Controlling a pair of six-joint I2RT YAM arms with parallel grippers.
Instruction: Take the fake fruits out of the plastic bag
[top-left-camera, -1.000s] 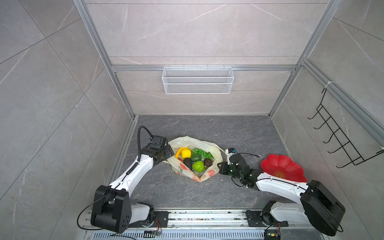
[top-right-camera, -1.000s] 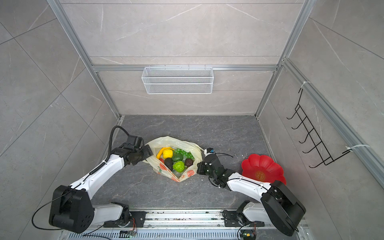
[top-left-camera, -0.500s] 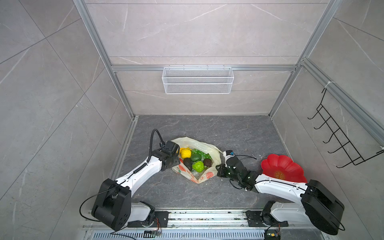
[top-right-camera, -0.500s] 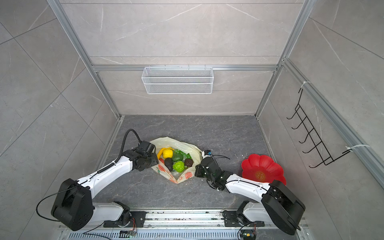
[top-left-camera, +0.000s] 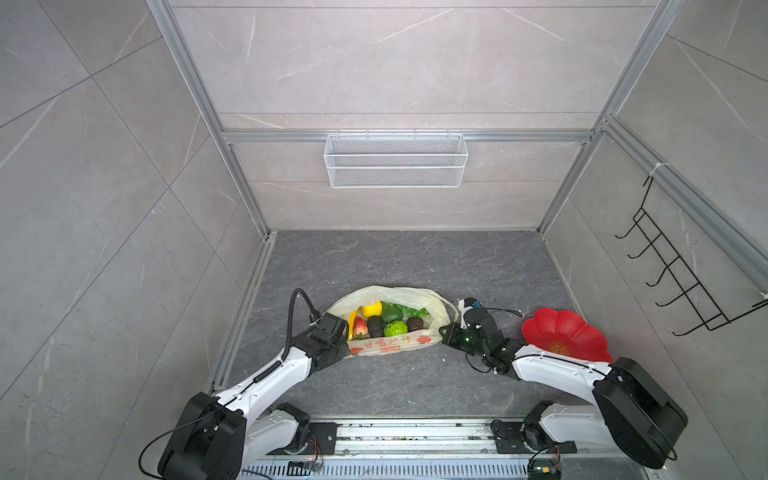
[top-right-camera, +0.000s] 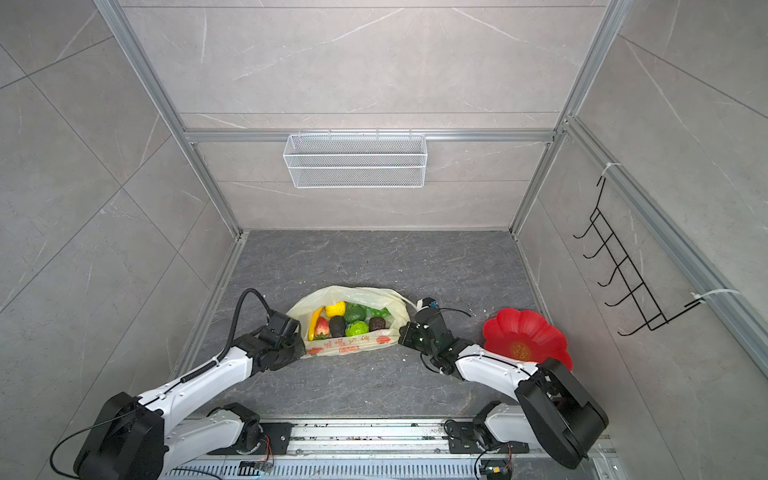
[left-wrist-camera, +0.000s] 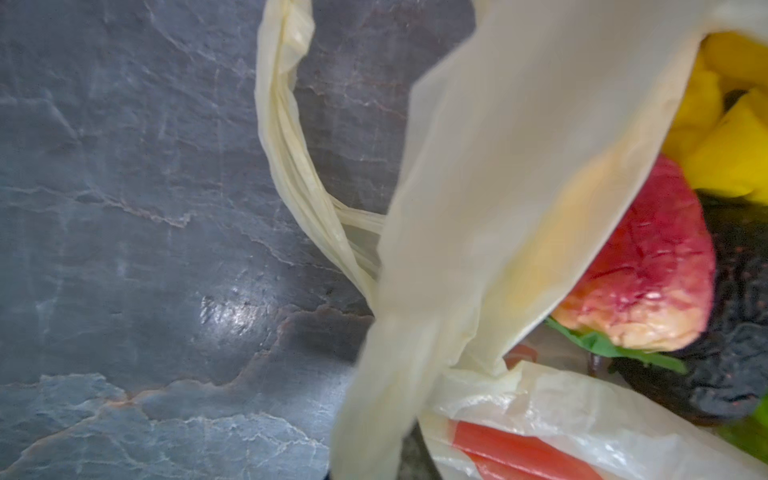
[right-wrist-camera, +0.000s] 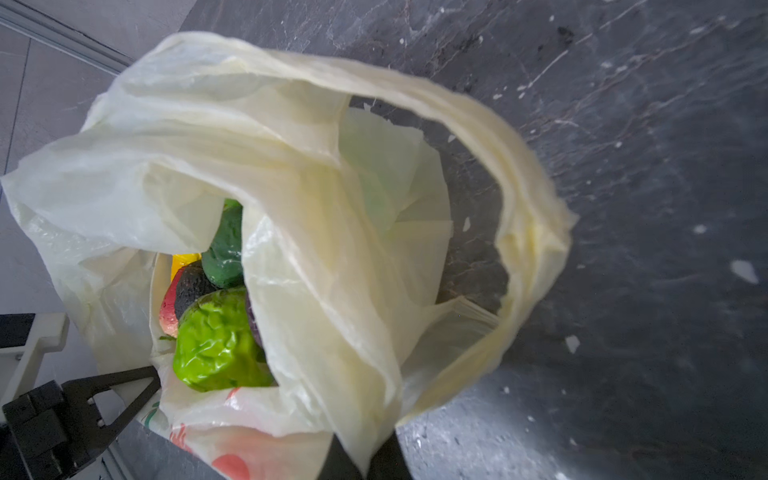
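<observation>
The plastic bag (top-left-camera: 390, 297) lies open on the dark floor in both top views, stretched between my two grippers. Inside it are the fake fruits: a yellow lemon (top-left-camera: 372, 309), a banana (top-left-camera: 353, 325), a red strawberry (top-left-camera: 360, 328), two dark avocados (top-left-camera: 375, 326), a bumpy green ball (top-left-camera: 395, 329) and green grapes (top-left-camera: 401, 311). My left gripper (top-left-camera: 344, 337) is shut on the bag's left edge. In the left wrist view the cream plastic (left-wrist-camera: 374, 415) runs down into the jaws and hides them. My right gripper (right-wrist-camera: 365, 465) is shut on the bag's right edge.
A red flower-shaped plate (top-left-camera: 565, 336) sits on the floor behind my right forearm. A white wire basket (top-left-camera: 395, 160) hangs on the back wall and a black hook rack (top-left-camera: 673, 274) on the right wall. Metal frame rails border the floor.
My left gripper has swung toward the front along the bag's left side and closed on its edge. The bag's mouth is now pulled wider. The right gripper kept its hold.
</observation>
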